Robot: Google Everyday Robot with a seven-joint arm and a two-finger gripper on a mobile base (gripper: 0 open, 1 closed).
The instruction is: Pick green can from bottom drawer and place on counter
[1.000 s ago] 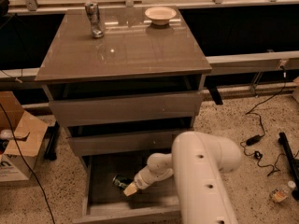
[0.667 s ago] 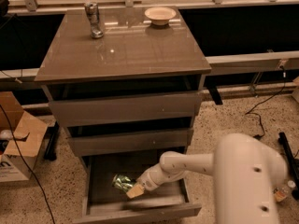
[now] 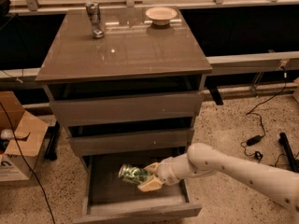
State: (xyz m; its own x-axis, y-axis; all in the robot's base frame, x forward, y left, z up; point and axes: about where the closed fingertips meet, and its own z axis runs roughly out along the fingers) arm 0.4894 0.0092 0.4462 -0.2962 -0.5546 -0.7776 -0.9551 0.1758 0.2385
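The green can [image 3: 131, 174] is tilted on its side, held above the floor of the open bottom drawer [image 3: 135, 205]. My gripper [image 3: 148, 176] reaches in from the right on a white arm and is shut on the can's right end. The counter [image 3: 122, 50] is the glossy grey-brown top above, with nothing of the task on it.
A silver can [image 3: 95, 20] and a cream bowl [image 3: 160, 15] stand at the counter's far edge. Two narrower drawers [image 3: 126, 108] are above the open one. A cardboard box [image 3: 18, 141] sits on the floor at left; cables [image 3: 261, 134] lie at right.
The arm has swung out to the right and stretched. The can has come up off the drawer floor in the gripper and shifted a little rightward.
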